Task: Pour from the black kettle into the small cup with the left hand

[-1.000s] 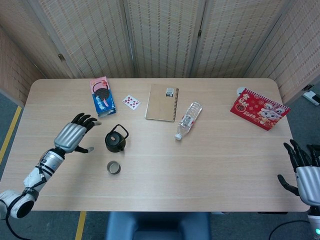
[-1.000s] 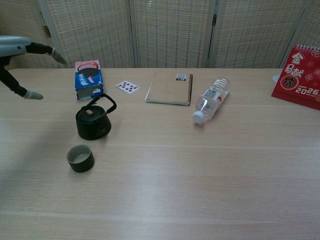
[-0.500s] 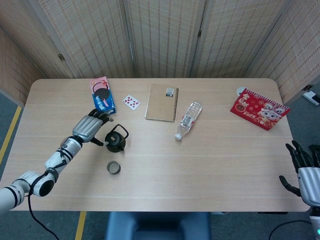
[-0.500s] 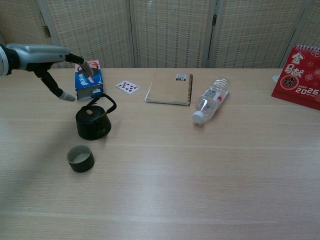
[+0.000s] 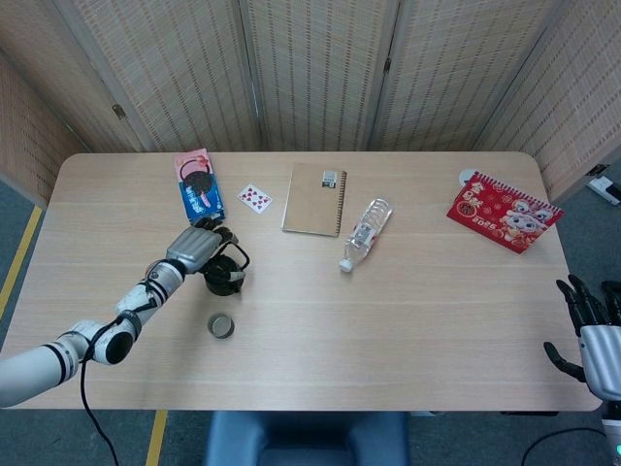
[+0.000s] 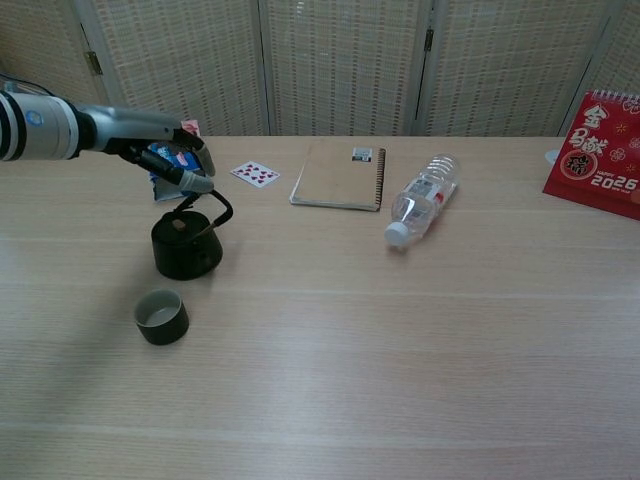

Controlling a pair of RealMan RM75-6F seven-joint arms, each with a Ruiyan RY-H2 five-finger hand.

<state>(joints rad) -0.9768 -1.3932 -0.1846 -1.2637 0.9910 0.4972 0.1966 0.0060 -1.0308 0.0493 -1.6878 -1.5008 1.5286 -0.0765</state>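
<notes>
Nearest my cameras, the small cup (image 6: 161,316) stands upright at about 7 o'clock from the black kettle (image 6: 186,247), close beside it but apart; the kettle sits upright on the table (image 6: 420,350) with its hoop handle raised. My left hand (image 6: 172,158) hovers directly over that handle, fingers spread and curving down, holding nothing, and from these views I cannot tell whether a fingertip touches the handle yet. My right hand (image 5: 592,325) hangs spread and empty off the table's right edge. Further back lie the water bottle (image 6: 424,198) on its side, a spiral notebook (image 6: 341,173), a playing card (image 6: 256,174) and a biscuit box (image 5: 198,184) at 12 o'clock from the kettle; a red 2026 calendar (image 6: 598,152) stands at far right. The risk I see: closing off-centre on the thin handle could tip or skid the kettle towards the cup and knock it, or a loose grasp could let the pot swing and spill short of the rim. Against the frame a second ago, the left hand has travelled from well out at 9 o'clock to above the kettle; kettle, cup and the rest have not shifted.
</notes>
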